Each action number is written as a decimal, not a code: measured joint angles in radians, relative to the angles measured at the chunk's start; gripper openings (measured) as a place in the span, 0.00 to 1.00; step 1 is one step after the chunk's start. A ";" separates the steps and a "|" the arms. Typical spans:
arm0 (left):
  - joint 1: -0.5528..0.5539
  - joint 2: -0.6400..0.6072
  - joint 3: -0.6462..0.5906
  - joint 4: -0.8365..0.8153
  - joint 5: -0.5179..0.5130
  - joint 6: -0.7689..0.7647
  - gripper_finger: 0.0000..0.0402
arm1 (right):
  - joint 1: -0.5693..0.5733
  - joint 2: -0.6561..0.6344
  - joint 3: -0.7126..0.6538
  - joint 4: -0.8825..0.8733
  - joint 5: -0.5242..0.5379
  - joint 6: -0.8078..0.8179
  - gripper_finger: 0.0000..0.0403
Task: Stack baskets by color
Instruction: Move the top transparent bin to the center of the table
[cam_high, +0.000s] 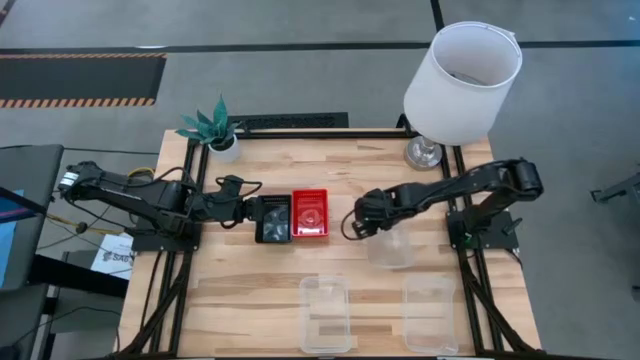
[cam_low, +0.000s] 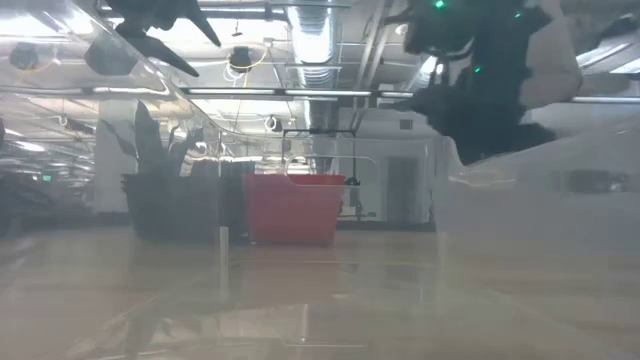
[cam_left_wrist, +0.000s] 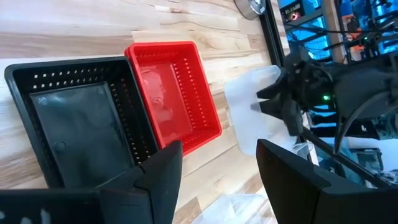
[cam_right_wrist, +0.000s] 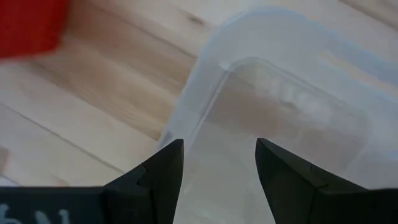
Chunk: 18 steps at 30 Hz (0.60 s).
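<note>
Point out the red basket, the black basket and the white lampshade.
red basket (cam_high: 310, 215), high view, on its perforated bottom.
black basket (cam_high: 272, 219), high view, on its bottom.
white lampshade (cam_high: 455, 95), high view, on its outer side wall.

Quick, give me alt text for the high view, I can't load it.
Left hand hangs open over the black basket, beside the red basket. Right hand hangs open by a clear basket; two more clear baskets sit near the table's front edge.
</note>
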 joint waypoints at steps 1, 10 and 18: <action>0.000 0.000 0.000 -0.001 0.000 0.000 0.48 | -0.011 0.007 0.000 0.027 -0.001 -0.009 0.55; 0.000 0.000 0.000 -0.004 0.001 0.005 0.48 | -0.151 0.037 0.001 0.175 -0.008 -0.122 0.55; 0.000 0.000 0.000 -0.005 0.010 0.029 0.48 | -0.245 0.037 0.001 0.333 -0.034 -0.260 0.55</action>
